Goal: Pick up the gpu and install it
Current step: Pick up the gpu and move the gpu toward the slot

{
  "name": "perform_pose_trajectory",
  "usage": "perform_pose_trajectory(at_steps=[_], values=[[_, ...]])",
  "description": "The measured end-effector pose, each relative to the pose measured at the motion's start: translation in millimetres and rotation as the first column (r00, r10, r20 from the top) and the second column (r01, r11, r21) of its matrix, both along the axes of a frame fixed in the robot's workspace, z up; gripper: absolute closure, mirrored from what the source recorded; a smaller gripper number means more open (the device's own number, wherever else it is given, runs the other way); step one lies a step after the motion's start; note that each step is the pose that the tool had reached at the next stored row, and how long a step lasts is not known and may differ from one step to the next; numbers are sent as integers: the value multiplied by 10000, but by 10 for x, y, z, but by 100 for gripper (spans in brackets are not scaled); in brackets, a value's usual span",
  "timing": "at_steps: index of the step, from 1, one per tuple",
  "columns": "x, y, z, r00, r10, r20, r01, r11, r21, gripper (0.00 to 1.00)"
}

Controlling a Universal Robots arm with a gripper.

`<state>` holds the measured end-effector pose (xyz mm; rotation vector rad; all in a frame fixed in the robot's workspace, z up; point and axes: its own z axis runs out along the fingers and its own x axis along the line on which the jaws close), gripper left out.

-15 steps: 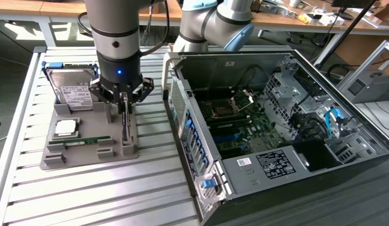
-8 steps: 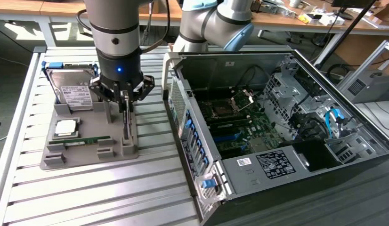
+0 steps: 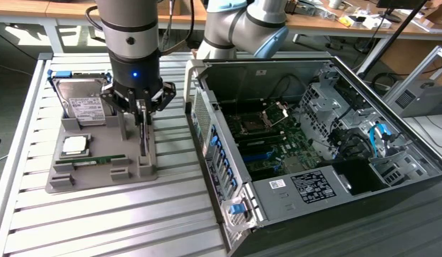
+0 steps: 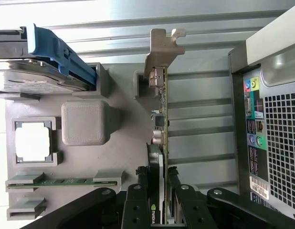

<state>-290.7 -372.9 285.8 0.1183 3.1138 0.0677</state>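
One gpu, upright in gray tray slots, clasped edgewise by half-closed gripper; pick-up stage, likely freed only by straight lift.

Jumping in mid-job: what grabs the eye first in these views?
The gripper clamps the gpu, which stands on edge in the grey holder tray, with fingers on both of the card's faces. At the exterior view's right lies the open computer case, its motherboard exposed.

High exterior, close wrist; shared tray
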Motion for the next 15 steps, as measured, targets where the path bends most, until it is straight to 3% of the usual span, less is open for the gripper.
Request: perform_pose_trajectory(at_steps=[15], values=[[0, 0, 169, 10000, 0, 0, 0, 10000, 0, 73]])
